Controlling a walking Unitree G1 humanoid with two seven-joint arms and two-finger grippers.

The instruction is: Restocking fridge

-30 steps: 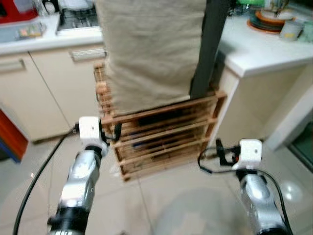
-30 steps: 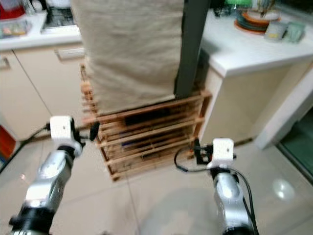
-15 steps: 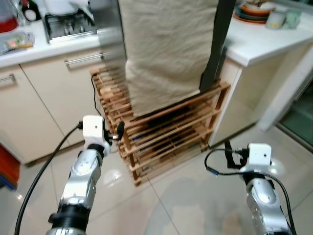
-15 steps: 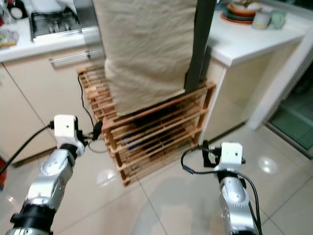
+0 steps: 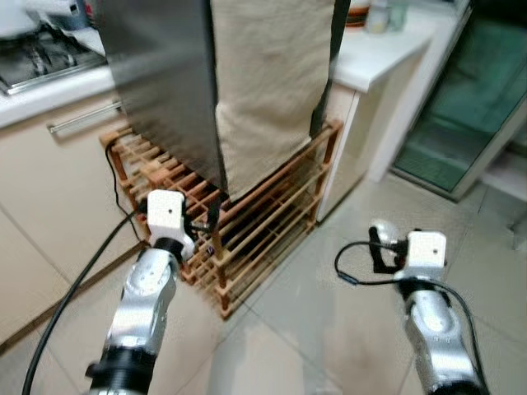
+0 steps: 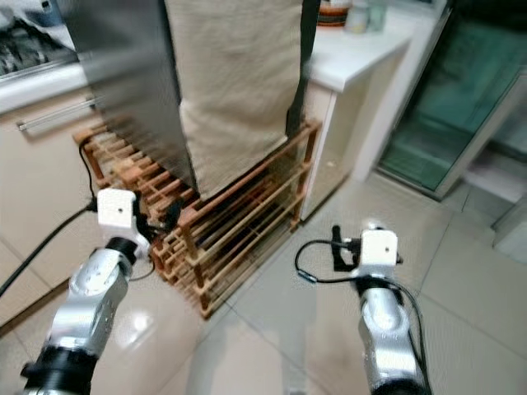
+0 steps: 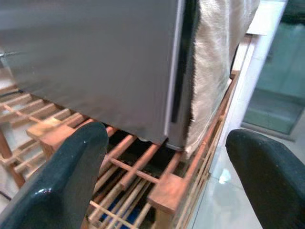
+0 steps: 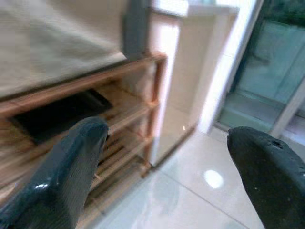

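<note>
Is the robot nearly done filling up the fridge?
Not by the look of it. Both the left gripper and the right gripper are open and empty, so nothing is being carried. The grey fridge, draped with a beige cloth, stands on a wooden rack with its door closed. Fetching food and loading seem left.

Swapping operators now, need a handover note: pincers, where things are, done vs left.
Left pincer: open, empty, close to the wooden rack. Right pincer: open, empty, over the floor right of the rack.
Fridge, draped with a beige cloth, stands on the rack, its door shut as far as visible. Counter to its right holds dishes.
Done: nothing visible. Left: open the fridge, find the stock, load it.
</note>
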